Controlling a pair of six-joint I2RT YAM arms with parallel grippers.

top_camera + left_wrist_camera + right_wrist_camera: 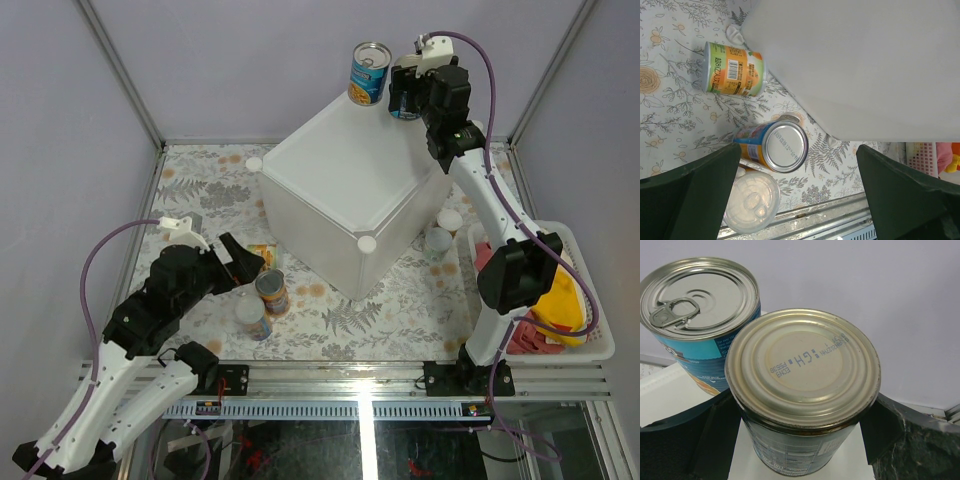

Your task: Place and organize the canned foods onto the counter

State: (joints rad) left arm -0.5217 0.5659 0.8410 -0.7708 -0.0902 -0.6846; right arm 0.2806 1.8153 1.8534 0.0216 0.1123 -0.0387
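Observation:
The white cube counter (pixel 340 190) stands mid-table. A blue-labelled tin (pixel 370 75) with a pull-tab top stands on its far corner, and also shows in the right wrist view (pixel 700 315). My right gripper (pixel 405 100) is shut on a dark-labelled tin (pixel 802 390) that stands on the counter top right beside the blue one. My left gripper (pixel 243 262) hangs open and empty over the mat. Under it are an upright silver-topped tin (pixel 785 146), a white-lidded tin (pixel 751 201) and an orange-and-green tin (pixel 735 68) lying on its side.
A white slatted basket (pixel 590 345) of coloured cloths sits at the right edge. Two white round-topped things (pixel 445 228) stand between the counter and the basket. The metal rail (pixel 360 385) runs along the near edge. The counter's side (pixel 865 65) is close by my left gripper.

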